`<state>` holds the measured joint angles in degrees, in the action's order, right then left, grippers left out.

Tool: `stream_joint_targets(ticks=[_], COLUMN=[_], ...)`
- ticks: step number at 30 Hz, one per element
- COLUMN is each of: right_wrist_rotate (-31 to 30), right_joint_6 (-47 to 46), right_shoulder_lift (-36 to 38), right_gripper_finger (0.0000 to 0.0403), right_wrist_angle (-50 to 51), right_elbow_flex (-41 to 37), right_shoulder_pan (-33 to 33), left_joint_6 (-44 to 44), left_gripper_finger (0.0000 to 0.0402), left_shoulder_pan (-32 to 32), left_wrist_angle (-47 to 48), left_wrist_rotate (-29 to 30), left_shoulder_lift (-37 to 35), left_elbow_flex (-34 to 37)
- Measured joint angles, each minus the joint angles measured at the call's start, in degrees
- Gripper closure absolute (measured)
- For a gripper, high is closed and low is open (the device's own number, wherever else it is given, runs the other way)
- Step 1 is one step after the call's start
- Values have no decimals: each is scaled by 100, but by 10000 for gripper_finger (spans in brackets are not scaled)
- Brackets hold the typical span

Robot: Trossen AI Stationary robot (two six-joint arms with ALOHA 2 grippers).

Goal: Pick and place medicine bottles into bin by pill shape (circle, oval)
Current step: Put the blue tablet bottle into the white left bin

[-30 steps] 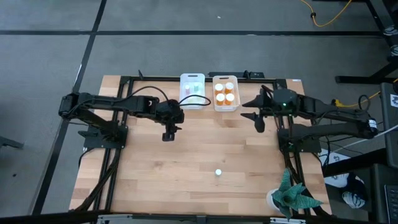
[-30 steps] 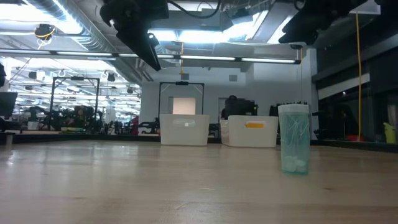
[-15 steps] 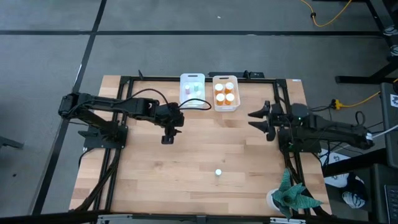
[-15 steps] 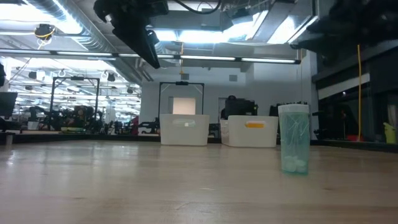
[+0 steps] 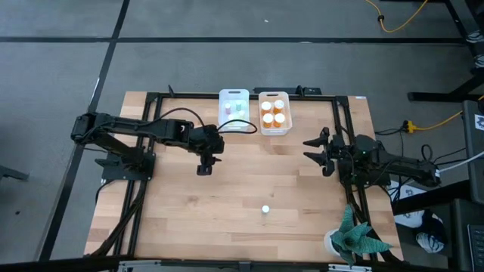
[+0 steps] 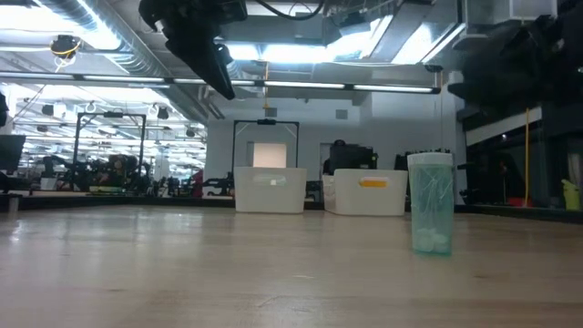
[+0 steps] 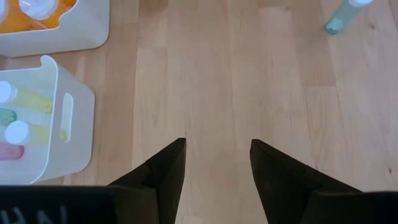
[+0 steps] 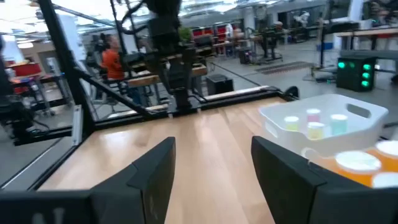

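**A:** Your one loose bottle (image 5: 265,209) stands upright on the surface, alone and well apart from both arms, toward the near edge. From the low view it reads as a pale green body with a white cap and a few round-looking white pills at the bottom.

**B:** And the others?

**A:** Already sorted. The pastel ones stand in the left bin (image 5: 234,111), the orange ones stand in the right bin (image 5: 274,113), the two bins just beside each other at the far edge.

**B:** So what can go wrong for me?

**A:** Tipping, mostly. It is tall and narrow, so if you come in off-centre a finger will likely knock it over and send it rolling. The pill shape is also hard to read from above, so you could pick the wrong bin.

**B:** Which arm?

**A:** The left end effector (image 5: 204,168) hangs above the bare surface near the bins, fingers spread, holding nothing. The right end effector (image 5: 317,153) sits by the right edge, also spread and empty. Either reach is long; dropping too fast risks striking the cap.
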<state>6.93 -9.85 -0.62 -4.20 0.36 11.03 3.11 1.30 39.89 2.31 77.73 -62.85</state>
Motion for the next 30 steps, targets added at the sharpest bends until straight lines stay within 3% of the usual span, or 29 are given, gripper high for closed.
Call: stream_joint_targets(ticks=[7,13,17,23,30], right_wrist_rotate=[-198,-193,-191,-190,-187], right_joint_6=[124,114,123,125,132], right_shoulder_lift=[45,42,42,42,39], right_gripper_finger=[191,191,191,191,191], right_wrist_angle=[224,222,224,226,226], right_elbow_flex=[0,2,2,2,2], right_shoulder_pan=[0,0,0,0,0], left_joint_6=[-164,-295,-267,-256,-249], left_gripper_finger=[231,231,231,231,231], left_shoulder_pan=[-31,-359,-583,-759,-1145], left_wrist_angle=[-261,-693,-1213,-2735,-3186], left_wrist_rotate=[-103,-666,-656,-585,-287], left_shoulder_lift=[23,469,875,1428,2013], left_elbow_flex=[0,0,1,0,0])
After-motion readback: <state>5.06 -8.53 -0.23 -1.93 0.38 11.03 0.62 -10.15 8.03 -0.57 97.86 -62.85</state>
